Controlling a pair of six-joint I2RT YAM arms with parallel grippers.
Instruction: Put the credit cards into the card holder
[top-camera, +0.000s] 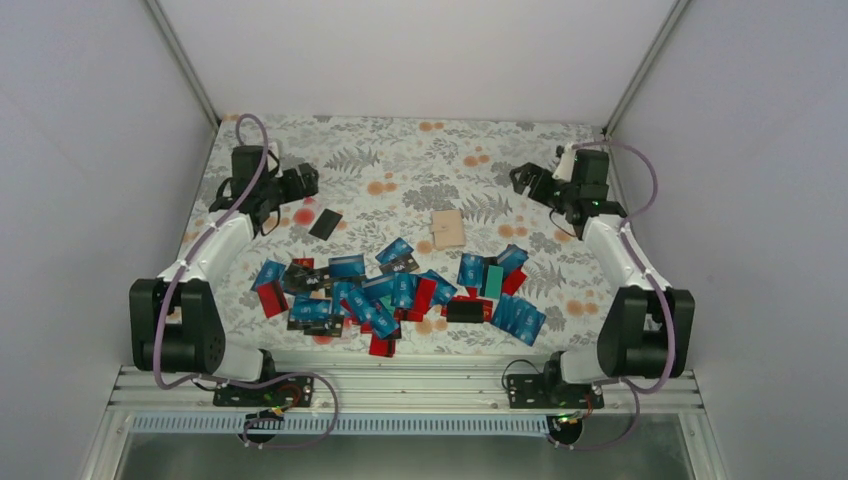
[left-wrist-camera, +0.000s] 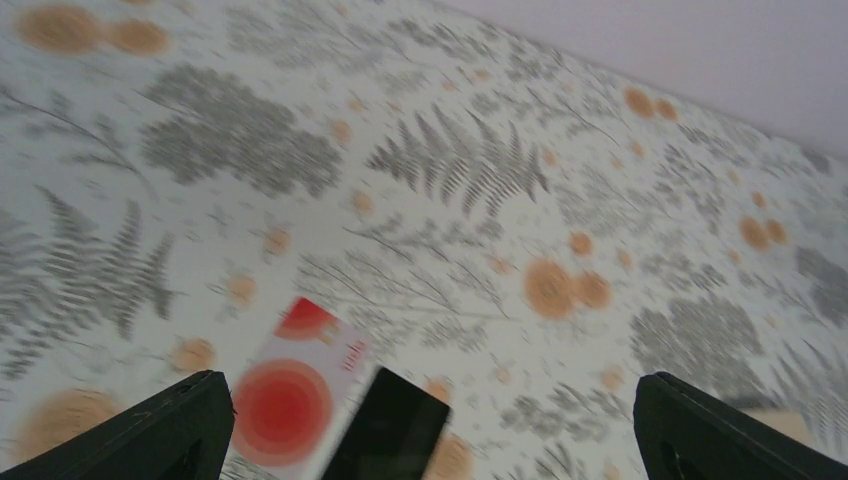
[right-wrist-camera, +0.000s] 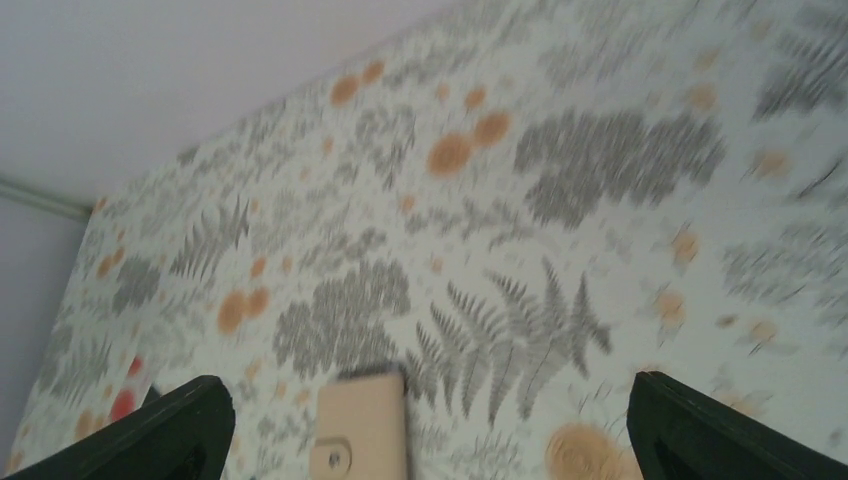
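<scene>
Beige card holder (top-camera: 447, 228) | flat, near | scattered credit cards (top-camera: 395, 290)

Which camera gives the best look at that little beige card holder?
The top external view: the card holder shows whole there, lying flat just beyond the pile of credit cards. The right wrist view catches only part of it, blurred, at the bottom edge. The left wrist view does not clearly show it.

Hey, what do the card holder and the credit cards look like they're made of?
The card holder is likely leather or faux leather: matte beige, with a small snap stud. The credit cards are probably plastic: thin, flat, with printed faces.
</scene>
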